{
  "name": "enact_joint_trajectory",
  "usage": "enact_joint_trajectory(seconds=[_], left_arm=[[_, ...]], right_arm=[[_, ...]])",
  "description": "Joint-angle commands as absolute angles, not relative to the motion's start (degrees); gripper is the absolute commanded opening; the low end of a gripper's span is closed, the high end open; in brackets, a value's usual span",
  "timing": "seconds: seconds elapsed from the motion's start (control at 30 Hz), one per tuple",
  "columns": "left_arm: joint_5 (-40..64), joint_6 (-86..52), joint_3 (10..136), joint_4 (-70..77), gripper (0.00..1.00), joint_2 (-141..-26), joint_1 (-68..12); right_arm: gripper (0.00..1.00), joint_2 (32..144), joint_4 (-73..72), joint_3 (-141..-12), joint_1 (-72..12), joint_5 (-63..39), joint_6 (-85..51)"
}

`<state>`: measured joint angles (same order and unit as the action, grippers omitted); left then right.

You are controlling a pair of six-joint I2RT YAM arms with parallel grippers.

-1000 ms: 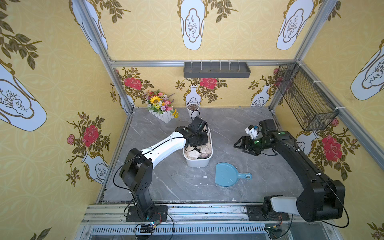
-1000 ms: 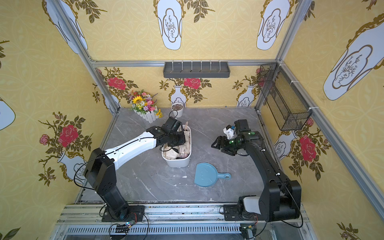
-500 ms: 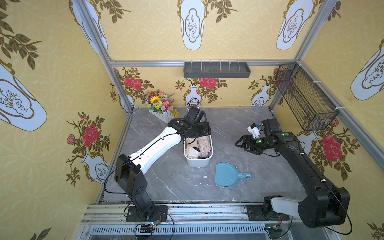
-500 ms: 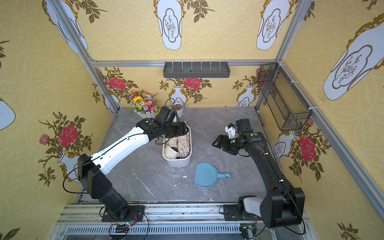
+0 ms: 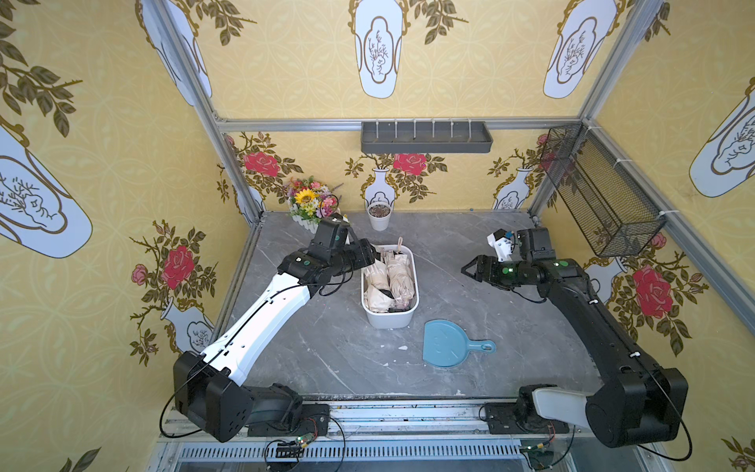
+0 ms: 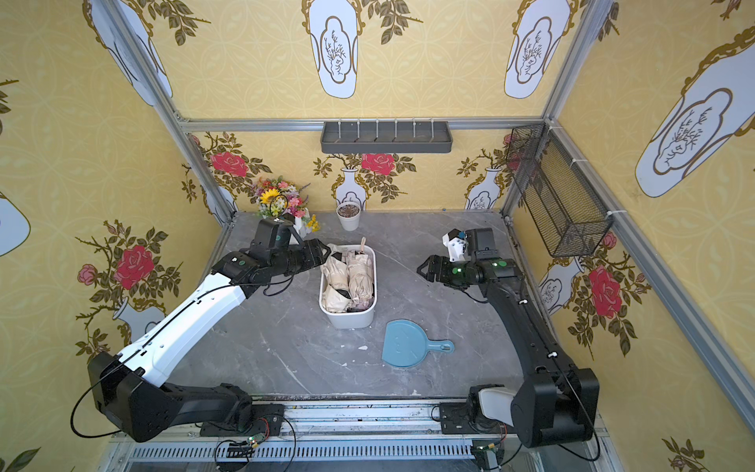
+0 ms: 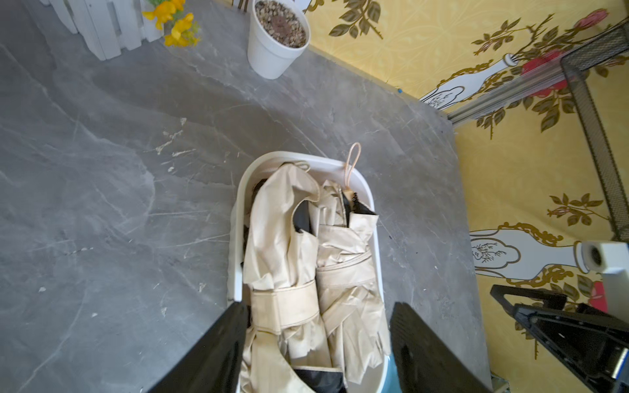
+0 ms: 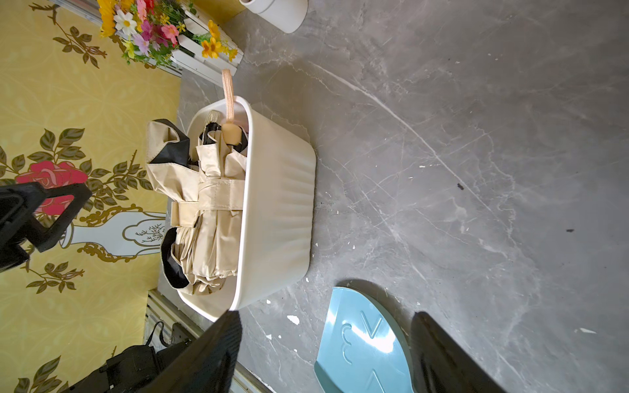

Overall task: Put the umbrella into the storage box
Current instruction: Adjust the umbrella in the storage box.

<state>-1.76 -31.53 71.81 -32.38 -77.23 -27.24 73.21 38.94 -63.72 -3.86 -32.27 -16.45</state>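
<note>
The folded beige umbrella [image 5: 392,278] [image 6: 351,278] with black lining lies inside the white storage box [image 5: 390,321] [image 6: 347,321] at the middle of the table, its cord loop over the far rim. My left gripper [image 5: 374,255] [image 6: 327,250] hovers open at the box's far left corner. In the left wrist view the left gripper [image 7: 318,306] stands above the umbrella [image 7: 282,238] and touches nothing. My right gripper [image 5: 465,269] [image 6: 421,269] is open and empty, well to the right of the box [image 8: 279,204].
A blue dustpan [image 5: 445,343] [image 8: 364,347] lies in front of the box to the right. At the back stand a round white pot [image 5: 379,215] and a flower planter [image 5: 310,202]. A black mesh basket [image 5: 600,192] hangs on the right wall, a grey shelf [image 5: 425,137] on the back wall.
My left gripper has opened, let go of the umbrella in the box, and drawn back toward the box's far left corner. The right arm has barely shifted.
</note>
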Motion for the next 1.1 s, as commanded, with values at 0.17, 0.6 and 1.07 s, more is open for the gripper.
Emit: enact_joint_trajectory(seconds=[0.17,0.6,1.07], left_arm=[[2.7,-33.4,68.3,-26.5,0.34,-79.0,-24.7],[2.7,-34.4,73.0,-25.4,0.26,-92.4,-24.5],[4.8,-32.8,70.8,-22.2,0.22,-97.9,-24.6]], right_arm=[[0.79,73.9,37.8,-63.5,-4.0,-32.9,-15.2],[0.79,72.3,39.0,-62.8,-3.9,-33.6,-16.0],[0.79,71.8,39.7,-63.9,-3.9,-33.0,-17.1]])
